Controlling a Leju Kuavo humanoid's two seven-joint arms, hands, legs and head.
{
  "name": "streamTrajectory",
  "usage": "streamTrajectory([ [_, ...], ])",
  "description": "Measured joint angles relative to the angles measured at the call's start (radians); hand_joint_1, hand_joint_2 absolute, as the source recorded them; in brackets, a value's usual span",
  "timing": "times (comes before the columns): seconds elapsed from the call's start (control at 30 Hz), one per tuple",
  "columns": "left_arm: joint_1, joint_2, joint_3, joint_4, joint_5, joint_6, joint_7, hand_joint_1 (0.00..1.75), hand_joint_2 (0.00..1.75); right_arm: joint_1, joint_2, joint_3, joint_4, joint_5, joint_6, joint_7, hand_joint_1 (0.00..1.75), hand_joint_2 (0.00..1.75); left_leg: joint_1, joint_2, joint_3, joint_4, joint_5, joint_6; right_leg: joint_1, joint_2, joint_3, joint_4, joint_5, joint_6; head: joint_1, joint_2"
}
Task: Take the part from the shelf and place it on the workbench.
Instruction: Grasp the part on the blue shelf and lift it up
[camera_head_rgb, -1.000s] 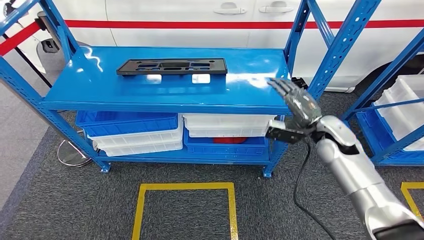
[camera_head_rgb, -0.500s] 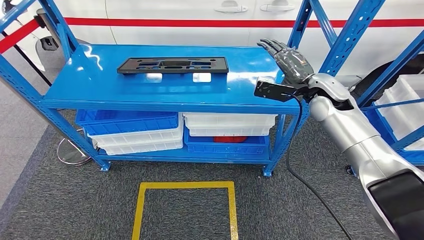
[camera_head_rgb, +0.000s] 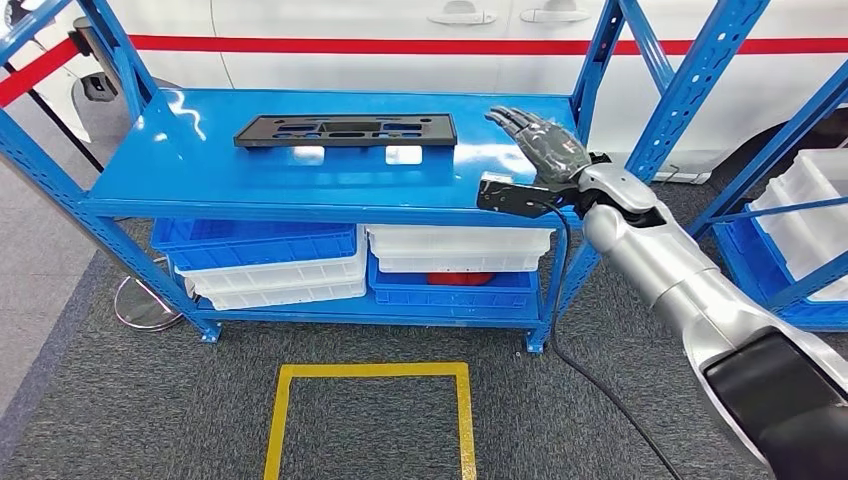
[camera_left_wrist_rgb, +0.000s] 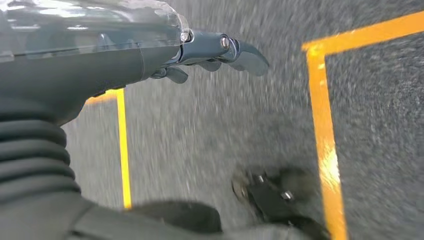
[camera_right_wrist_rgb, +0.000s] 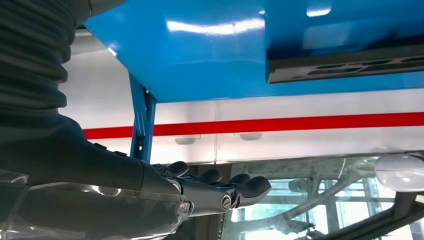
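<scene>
Nothing done yet — the part (camera_head_rgb: 345, 131) lies untouched on the shelf (camera_head_rgb: 200, 175), right robot hand (camera_head_rgb: 540, 140) spread beside it.

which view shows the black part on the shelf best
The head view: the whole black part lies flat on the blue shelf top, its cutouts visible, with the right hand off to one side. The right wrist view catches just one edge of it, upside down. The left wrist view looks at carpet.
</scene>
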Motion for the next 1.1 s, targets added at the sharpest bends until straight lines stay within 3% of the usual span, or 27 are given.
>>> streamTrajectory([
  [0.33,0.003,-0.005,0.252,0.000,0.282,-0.121,-0.037,0.00,0.00,-0.024,0.009,0.009,0.030,-0.007,0.031,0.009,0.00,1.75,-0.002,0.000,-0.006,0.008,-0.002,0.005,-0.003,0.000,-0.002,-0.001,0.003,0.005,0.000,0.000],
  [0.43,0.005,-0.006,0.332,0.000,0.334,-0.141,-0.035,0.00,0.00,-0.024,0.010,0.009,0.040,-0.007,0.033,0.009,0.00,1.75,-0.003,0.000,-0.010,0.010,-0.002,0.012,-0.005,0.001,-0.002,-0.004,0.006,0.012,0.000,0.000],
  [0.57,0.003,-0.008,0.372,0.000,0.327,-0.143,-0.035,0.00,0.00,-0.029,0.019,0.014,0.055,0.000,0.039,0.009,0.00,1.75,0.001,0.003,-0.004,-0.004,0.002,0.029,-0.003,-0.005,-0.007,0.015,0.012,0.025,0.000,0.000],
  [0.63,0.002,-0.010,0.379,0.000,0.319,-0.139,-0.033,0.00,0.00,-0.042,0.029,0.019,0.066,0.001,0.040,0.008,0.00,1.75,0.003,0.006,0.002,-0.009,0.007,0.034,-0.002,-0.016,-0.032,0.060,-0.016,0.025,0.000,0.000],
  [0.73,0.002,-0.012,0.386,0.000,0.311,-0.133,-0.028,0.00,0.00,-0.063,0.050,0.026,0.090,0.001,0.037,0.002,0.00,1.75,0.002,0.009,0.001,-0.009,0.004,0.037,0.000,-0.021,-0.123,0.231,-0.093,0.023,0.000,0.000],
  [0.77,0.003,-0.013,0.390,0.000,0.312,-0.134,-0.027,0.00,0.00,-0.064,0.058,0.029,0.100,0.001,0.035,-0.001,0.00,1.75,0.001,0.010,0.003,-0.009,0.000,0.036,0.000,-0.022,-0.147,0.268,-0.098,0.022,0.000,0.000],
  [0.8,0.005,-0.013,0.394,0.000,0.315,-0.137,-0.029,0.00,0.00,-0.065,0.067,0.032,0.111,0.001,0.034,-0.004,0.00,1.75,0.001,0.010,0.008,-0.009,-0.005,0.035,0.000,-0.023,-0.156,0.271,-0.083,0.019,0.000,0.000],
  [0.83,0.006,-0.014,0.398,0.000,0.319,-0.142,-0.031,0.00,0.00,-0.066,0.075,0.035,0.120,0.000,0.033,-0.005,0.00,1.75,0.001,0.010,0.015,-0.009,-0.011,0.033,0.001,-0.024,-0.147,0.235,-0.048,0.015,0.000,0.000],
  [0.9,0.010,-0.017,0.405,0.000,0.329,-0.150,-0.037,0.00,0.00,-0.072,0.089,0.042,0.138,0.000,0.033,-0.006,0.00,1.75,0.000,0.011,0.034,-0.010,-0.024,0.028,0.007,-0.032,-0.098,0.107,0.032,0.002,0.000,0.000],
  [0.93,0.010,-0.019,0.409,0.000,0.333,-0.152,-0.039,0.00,0.00,-0.077,0.094,0.044,0.147,-0.001,0.033,-0.007,0.00,1.75,0.000,0.012,0.039,-0.010,-0.030,0.024,0.013,-0.036,-0.077,0.048,0.045,-0.004,0.000,0.000],
  [1.0,0.013,-0.021,0.417,0.000,0.340,-0.153,-0.041,0.00,0.00,-0.086,0.102,0.047,0.164,-0.004,0.033,-0.007,0.00,1.75,0.000,0.015,0.047,-0.012,-0.037,0.012,0.022,-0.040,-0.058,-0.001,0.037,-0.016,0.000,0.000],
  [1.07,0.016,-0.021,0.423,0.000,0.342,-0.154,-0.042,0.00,0.00,-0.090,0.108,0.050,0.175,-0.008,0.029,-0.008,0.00,1.75,0.000,0.018,0.051,0.001,-0.037,0.000,0.019,-0.035,-0.037,-0.018,0.034,-0.027,0.000,0.000],
  [1.1,0.016,-0.021,0.426,0.000,0.343,-0.154,-0.041,0.00,0.00,-0.092,0.111,0.051,0.178,-0.009,0.027,-0.009,0.00,1.75,0.000,0.016,0.042,0.033,-0.027,-0.006,0.015,-0.033,-0.021,-0.024,0.028,-0.032,0.000,0.000],
])
